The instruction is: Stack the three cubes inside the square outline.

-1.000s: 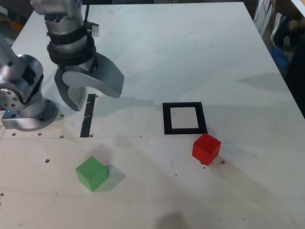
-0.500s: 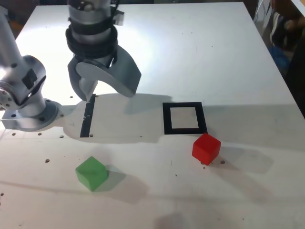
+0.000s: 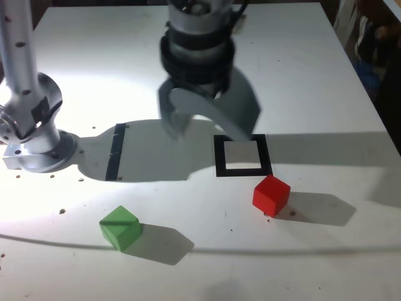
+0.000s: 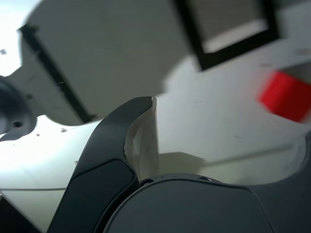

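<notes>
- Moving toward the exterior view's right, the arm has carried its hand [image 3: 203, 128] from above the straight tape strip [image 3: 114, 152] to beside the square outline [image 3: 242, 155].
- White bench [image 3: 301, 81] holds everything.
- Hand: jaws spread wide, empty.
- Red cube [image 3: 270, 195] sits just below the outline; green cube [image 3: 120, 227] lies well apart, left. No yellow cube shows.
- Risk: a fast, blurred approach could knock the red cube away.
</notes>
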